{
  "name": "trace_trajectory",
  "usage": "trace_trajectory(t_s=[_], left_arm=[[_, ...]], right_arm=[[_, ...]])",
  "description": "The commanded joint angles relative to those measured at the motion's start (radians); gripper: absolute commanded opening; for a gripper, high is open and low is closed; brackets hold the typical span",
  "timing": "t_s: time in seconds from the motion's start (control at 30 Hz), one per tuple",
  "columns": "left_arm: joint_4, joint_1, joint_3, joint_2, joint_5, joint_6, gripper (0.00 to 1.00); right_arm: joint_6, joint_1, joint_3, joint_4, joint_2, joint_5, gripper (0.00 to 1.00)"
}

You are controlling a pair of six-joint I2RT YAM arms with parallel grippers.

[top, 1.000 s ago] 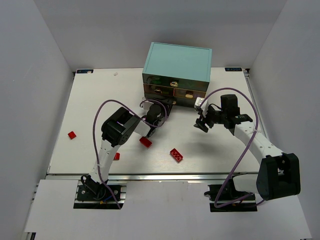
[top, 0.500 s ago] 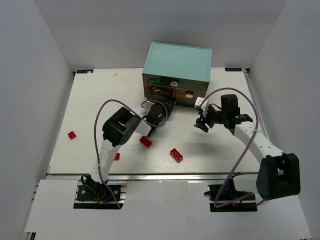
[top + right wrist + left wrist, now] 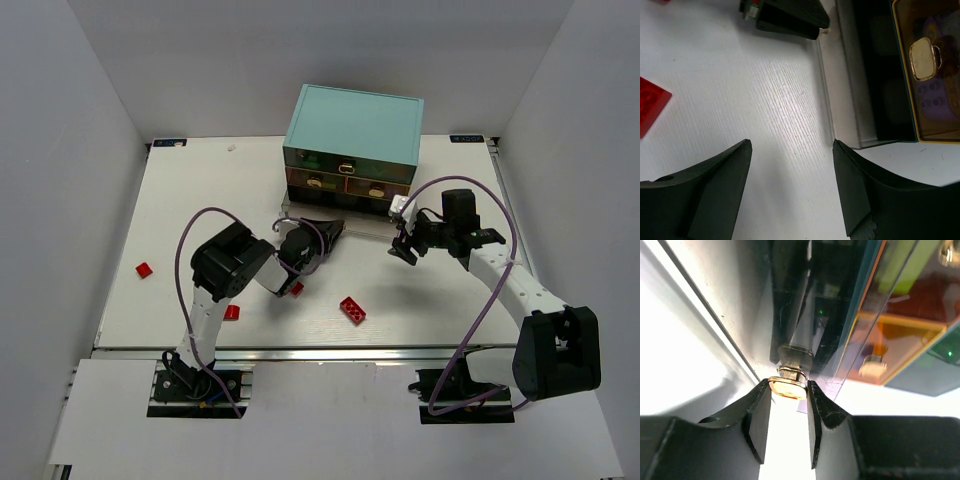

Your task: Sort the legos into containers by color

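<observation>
Red studded legos lie on the white ribbed table: a far-left lego, a second lego by the left arm, a third lego half hidden under it, a fourth lego mid-table. Folded low, the left arm reaches to the teal-topped cabinet; the left gripper has narrow jaws pinching the cream, brass-rimmed knob of the see-through bottom drawer, which stands drawn out. The right gripper, arm bent, hovers beside that drawer, jaws wide, holding nothing.
</observation>
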State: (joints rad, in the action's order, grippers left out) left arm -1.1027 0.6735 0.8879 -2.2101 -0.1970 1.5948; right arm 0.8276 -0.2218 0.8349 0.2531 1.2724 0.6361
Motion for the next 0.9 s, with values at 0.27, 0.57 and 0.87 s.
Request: trace_trajectory(t_s=[0.27, 0.57, 0.87], left_arm=[[0.01, -0.006, -0.152, 0.159, 0.022, -0.015, 0.53], [0.15, -0.006, -0.216, 0.312, 0.091, -0.018, 0.69], [0.619, -0.028, -0.234, 0.699, 0.11, -0.146, 0.74]], right_arm=[[0.04, -0.001, -0.008, 0.052, -0.03, 0.077, 0.72], [0.188, -0.05, -0.003, 0.227, -0.042, 0.221, 0.81], [0.042, -0.192, -0.014, 0.172, -0.062, 0.136, 0.77]])
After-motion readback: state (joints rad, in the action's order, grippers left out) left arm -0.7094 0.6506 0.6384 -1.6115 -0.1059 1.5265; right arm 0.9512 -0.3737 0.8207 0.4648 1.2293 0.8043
